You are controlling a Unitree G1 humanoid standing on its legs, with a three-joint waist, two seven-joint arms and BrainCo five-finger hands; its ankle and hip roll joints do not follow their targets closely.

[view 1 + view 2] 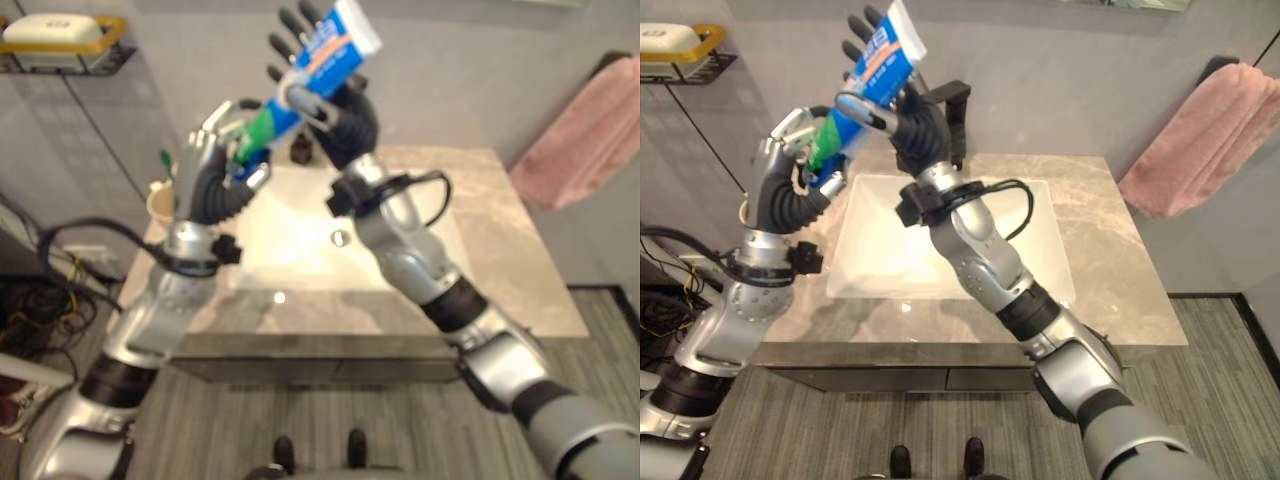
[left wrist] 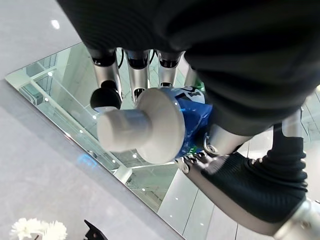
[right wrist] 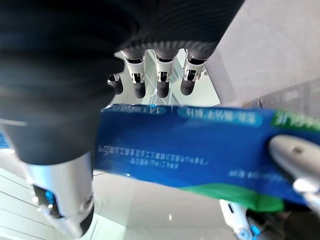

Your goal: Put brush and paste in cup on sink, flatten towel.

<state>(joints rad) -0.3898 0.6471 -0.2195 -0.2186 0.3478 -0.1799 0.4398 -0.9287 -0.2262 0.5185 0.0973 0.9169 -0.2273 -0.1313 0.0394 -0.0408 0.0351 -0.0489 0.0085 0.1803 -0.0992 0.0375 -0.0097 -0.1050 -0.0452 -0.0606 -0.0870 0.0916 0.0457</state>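
Up high above the sink, both hands on the paste: left hand fingers curled round cap end, right hand open around mid-tube, fingers straight. Pink towel hangs bunched at right.

Both silver-grey arms are raised above the basin, elbows bent and forearms angled upward toward each other. The left hand has its fingers curled around the capped lower end of a blue-and-green toothpaste tube. The right hand, palm up with fingers straight, is open around the tube's upper part.
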